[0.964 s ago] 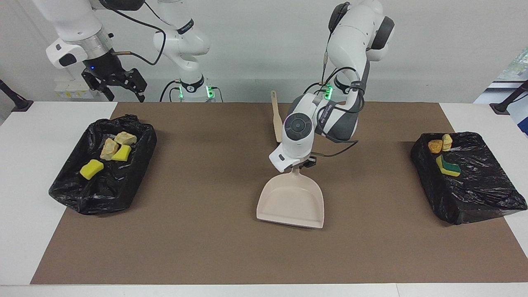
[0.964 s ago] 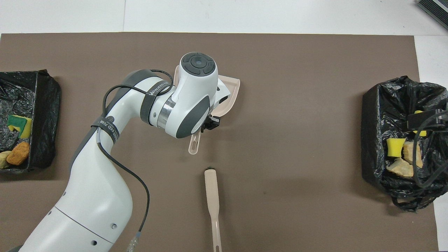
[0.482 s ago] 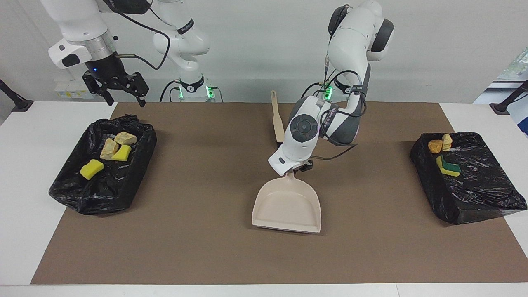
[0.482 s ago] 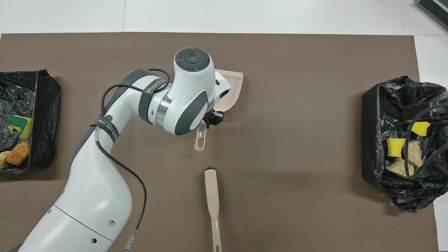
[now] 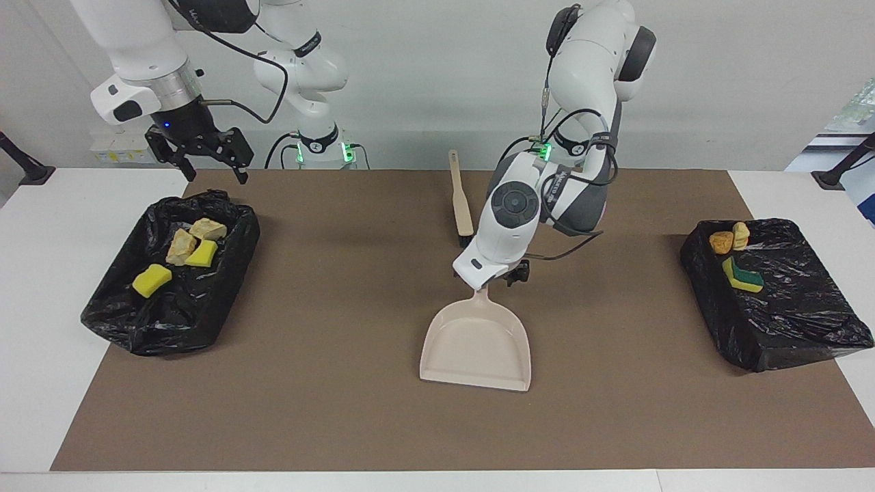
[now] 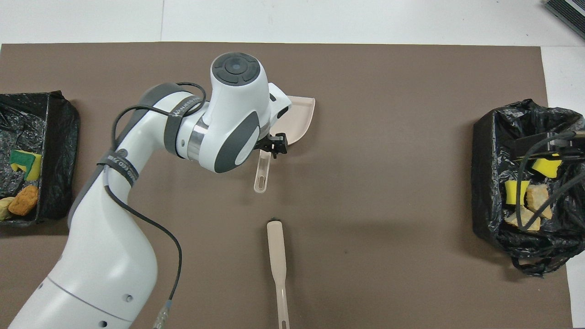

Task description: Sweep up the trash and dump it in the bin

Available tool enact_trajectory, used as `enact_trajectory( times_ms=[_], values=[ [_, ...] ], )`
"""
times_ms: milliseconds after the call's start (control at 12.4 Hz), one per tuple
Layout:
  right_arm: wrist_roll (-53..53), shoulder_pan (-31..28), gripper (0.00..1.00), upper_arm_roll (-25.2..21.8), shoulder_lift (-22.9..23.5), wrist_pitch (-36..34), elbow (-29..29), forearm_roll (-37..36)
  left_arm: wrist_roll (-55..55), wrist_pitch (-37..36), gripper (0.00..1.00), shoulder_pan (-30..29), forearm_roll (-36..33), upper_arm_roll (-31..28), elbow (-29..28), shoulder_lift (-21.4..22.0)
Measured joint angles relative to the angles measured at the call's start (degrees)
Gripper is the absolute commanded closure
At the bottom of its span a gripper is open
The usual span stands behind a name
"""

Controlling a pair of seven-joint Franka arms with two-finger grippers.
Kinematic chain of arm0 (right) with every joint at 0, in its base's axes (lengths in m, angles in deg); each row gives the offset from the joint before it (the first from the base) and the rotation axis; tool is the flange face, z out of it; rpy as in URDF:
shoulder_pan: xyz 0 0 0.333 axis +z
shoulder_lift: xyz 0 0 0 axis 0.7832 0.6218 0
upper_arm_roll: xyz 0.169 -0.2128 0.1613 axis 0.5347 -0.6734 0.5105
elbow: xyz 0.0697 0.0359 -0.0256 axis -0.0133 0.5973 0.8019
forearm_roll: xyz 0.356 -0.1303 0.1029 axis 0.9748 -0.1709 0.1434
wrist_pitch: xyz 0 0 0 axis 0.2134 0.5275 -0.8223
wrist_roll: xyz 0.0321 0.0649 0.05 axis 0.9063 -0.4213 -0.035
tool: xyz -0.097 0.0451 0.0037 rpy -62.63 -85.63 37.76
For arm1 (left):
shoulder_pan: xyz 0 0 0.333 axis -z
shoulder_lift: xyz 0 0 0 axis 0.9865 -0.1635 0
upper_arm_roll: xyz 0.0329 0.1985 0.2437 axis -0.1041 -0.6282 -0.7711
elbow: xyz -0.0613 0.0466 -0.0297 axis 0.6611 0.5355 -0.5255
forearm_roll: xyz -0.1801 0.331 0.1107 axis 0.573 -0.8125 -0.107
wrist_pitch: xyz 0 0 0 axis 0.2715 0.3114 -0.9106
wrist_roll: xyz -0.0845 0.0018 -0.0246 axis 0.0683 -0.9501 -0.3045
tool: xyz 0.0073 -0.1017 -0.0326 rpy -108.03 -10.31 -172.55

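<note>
All the trash lies in two black-lined bins. The bin [image 5: 123,321] at the right arm's end holds two yellow sponge chunks [image 5: 152,280] and two tan lumps [image 5: 181,246]. The bin [image 5: 786,321] at the left arm's end holds an orange lump [image 5: 721,241], a tan lump [image 5: 740,234] and a green-backed sponge [image 5: 742,277]. The beige dustpan [image 5: 476,345] lies flat at mid-mat, also in the overhead view [image 6: 299,121]. My left gripper [image 5: 513,275] is at the dustpan's handle [image 6: 260,176]. My right gripper [image 5: 205,160] hangs open and empty above the first bin.
The beige brush [image 5: 459,198] lies on the brown mat [image 5: 328,383], nearer to the robots than the dustpan; it also shows in the overhead view [image 6: 277,256]. The left arm's elbow hangs over the mat to one side of the brush and the dustpan.
The dustpan shifted slightly toward the right arm's end and now lies still. The left wrist drew up and forward a little. The right gripper turned and sank a little over its bin.
</note>
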Motion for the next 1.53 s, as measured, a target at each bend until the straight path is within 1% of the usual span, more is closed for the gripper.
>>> enact_trajectory(
  times_ms=[161, 402, 482, 643, 803, 964, 1125, 1285, 1526],
  values=[
    [-1.2, 0.0, 0.0, 0.3, 0.0, 0.0, 0.0, 0.0, 1.6, -0.1, 0.0, -1.5, 0.0, -2.7, -2.7, 3.9],
    [-3.1, 0.0, 0.0, 0.7, 0.0, 0.0, 0.0, 0.7, 4.3, 0.0, 0.0, -3.8, -0.3, -6.4, -6.6, 7.7],
    [-3.2, 0.0, 0.0, 0.7, 0.0, 0.0, 0.0, 0.7, 5.6, 0.8, 0.0, -4.7, -0.9, -6.9, -8.8, 9.3],
    [-3.2, 0.0, 0.0, 0.7, 0.0, 0.0, 0.0, 0.7, 10.5, 4.9, 0.0, -7.3, -1.4, -7.2, -15.9, 14.5],
    [-3.2, 0.0, 0.0, 0.7, 0.0, -0.1, 0.1, 0.7, 17.4, 7.8, 0.0, -10.7, -1.4, -7.3, -23.9, 20.8],
    [-3.2, 0.0, 0.0, 0.7, 0.0, -0.2, 0.1, 0.7, 22.9, 7.8, 0.0, -13.5, -1.4, -7.4, -28.5, 26.2],
    [-3.2, 0.0, 0.0, 0.7, 0.0, -0.2, 0.1, 0.7, 27.4, 5.8, 0.0, -15.7, -1.4, -7.5, -29.7, 30.4],
    [-3.2, 0.0, 0.0, 0.7, 0.0, -0.2, 0.1, 0.7, 30.7, 2.5, 0.0, -17.5, -1.4, -7.5, -28.8, 33.1],
    [-3.2, 0.0, 0.0, 0.7, 0.0, -0.3, 0.1, 0.7, 32.0, -5.4, 0.0, -19.2, -1.5, -7.5, -21.9, 34.2]
  ],
)
